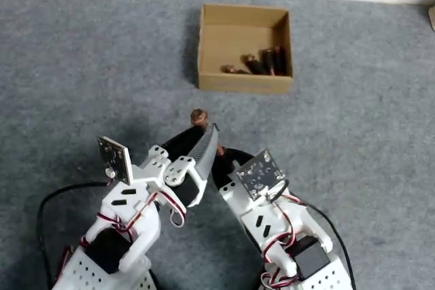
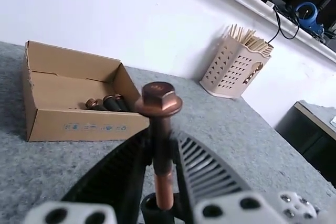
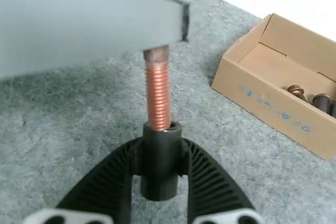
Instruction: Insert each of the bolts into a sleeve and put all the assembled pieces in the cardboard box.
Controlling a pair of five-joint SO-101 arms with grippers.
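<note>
Nearest me the two arms meet mid-table, with the cardboard box (image 1: pixel 245 83) beyond them on the far side, finished pieces (image 1: pixel 262 64) inside. The right gripper (image 3: pixel 160 153) clamps the black sleeve (image 3: pixel 159 169). The left gripper (image 2: pixel 160 148) pinches the copper bolt (image 2: pixel 160 102), its tip just inside the sleeve's mouth. A slight tilt, I reckon, and the threads jam or the bolt slips.

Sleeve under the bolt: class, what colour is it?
The sleeve is black; the right wrist view shows it best.

The bolt (image 2: pixel 160 140) stands in the sleeve (image 3: pixel 159 163) — cardboard box (image 1: pixel 243 83) behind them.
</note>
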